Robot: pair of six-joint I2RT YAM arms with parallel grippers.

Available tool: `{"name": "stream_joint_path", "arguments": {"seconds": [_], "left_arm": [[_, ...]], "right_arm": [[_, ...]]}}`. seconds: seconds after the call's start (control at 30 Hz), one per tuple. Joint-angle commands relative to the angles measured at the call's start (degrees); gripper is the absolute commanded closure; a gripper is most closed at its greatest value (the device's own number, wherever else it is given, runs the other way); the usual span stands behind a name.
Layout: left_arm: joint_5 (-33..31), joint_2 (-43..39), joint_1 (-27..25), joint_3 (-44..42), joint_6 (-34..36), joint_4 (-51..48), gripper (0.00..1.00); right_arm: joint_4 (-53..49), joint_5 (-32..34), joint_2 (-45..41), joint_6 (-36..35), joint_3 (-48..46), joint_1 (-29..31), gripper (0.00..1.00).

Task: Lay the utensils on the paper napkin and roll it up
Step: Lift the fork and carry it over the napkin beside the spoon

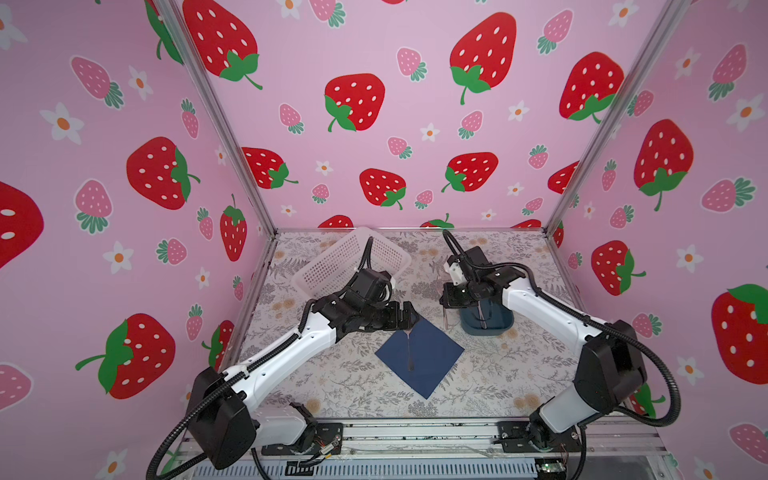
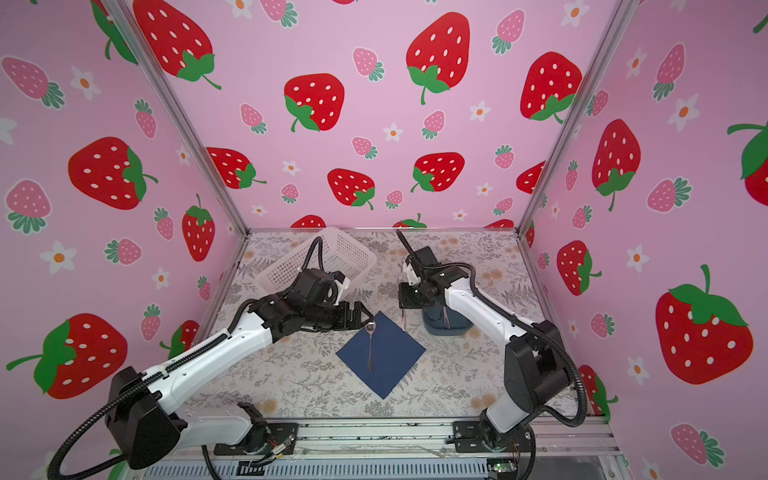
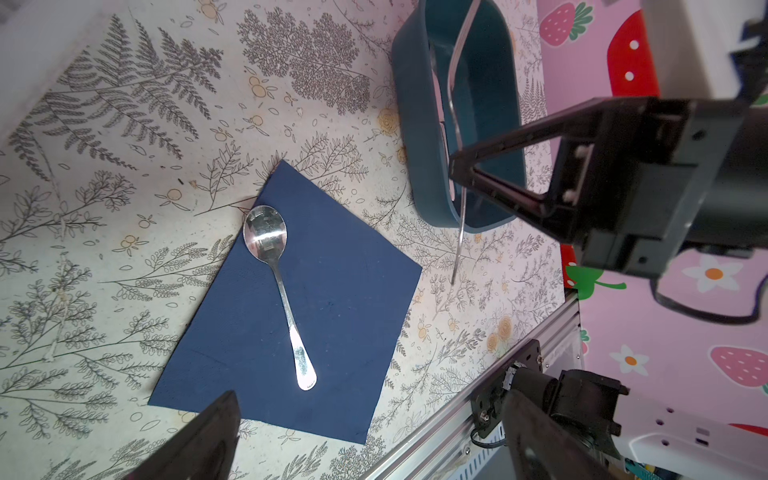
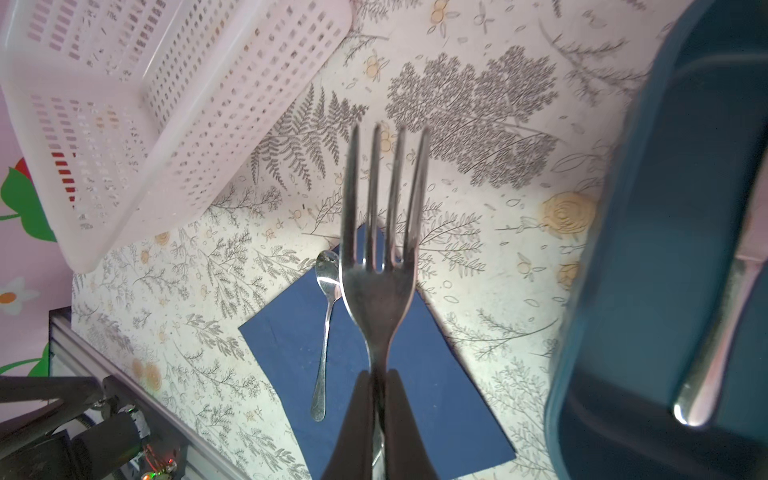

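Right pincer (image 4: 378,376): clenched on the fork (image 4: 380,291), which is gripped just below its head, so that the four tines reach out past the fingertips.
Left pincer (image 2: 361,318): released, with the jaws spread wide and nothing held between them.
Left pincer position: seen in both top views at the far corner of the paper napkin (image 3: 332,311), close to the spoon's bowl. Contact cannot be told.
Fork position: held in the air near the teal tray (image 3: 409,124) and clear of the napkin. Its handle is seen hanging down beside the tray's wall.
Spoon (image 3: 266,237): laid on the napkin with the bowl face up at the far corner. The handle is stretched across the sheet's middle towards the near corner.
Paper napkin: spread flat and unrolled on the floral table (image 3: 124,208), turned so that its corners point like a diamond in both top views.
Third utensil (image 4: 715,374): left inside the teal tray. Only a shiny rounded handle is shown clearly.
White basket (image 4: 124,104): placed at the back of the table, tilted.
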Motion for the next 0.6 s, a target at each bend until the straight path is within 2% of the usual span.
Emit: {"name": "stream_joint_path", "arguments": {"seconds": [0.0,0.57], "left_arm": [[-2.95,-2.18,-0.1,-1.51,-1.07,-0.64,0.01],[-6.17,-8.79,0.6,-6.72,-2.17,-1.94,0.01]], "right_arm": [[3.22,-0.99,0.82,4.13,-2.59,1.88,0.97],[12.2,-1.32,9.94,13.19,-9.87,11.23,0.97]]}}
